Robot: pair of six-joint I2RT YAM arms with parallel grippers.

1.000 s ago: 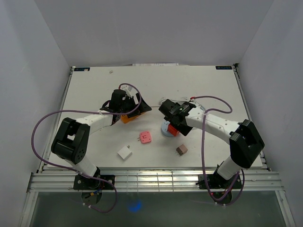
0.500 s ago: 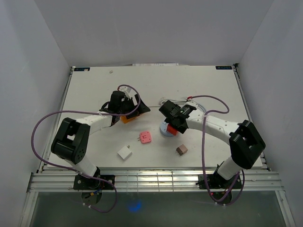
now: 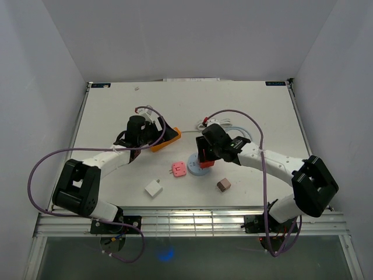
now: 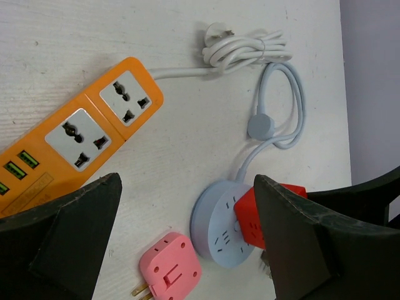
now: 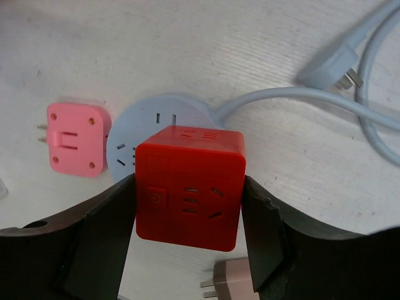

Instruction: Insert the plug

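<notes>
While the right gripper (image 5: 189,209) clamps the red cube plug (image 5: 189,169) by its two side faces, that cube sits right over the round blue socket (image 5: 131,134). It's not centred, though. From the right wrist the disc pokes out past the cube's upper-left corner, its slots showing there, so I'd judge the target lies a touch up and left of the tool. Whether the prongs underneath have met any slots, I cannot tell; the cube hides them. Just beside the disc lies the pink adapter (image 5: 70,139), close enough to get nudged. Over on the other side, the left gripper (image 4: 187,187) hangs with jaws wide apart and nothing in them, near the orange power strip (image 4: 94,134). This insertion is the right arm's job.
</notes>
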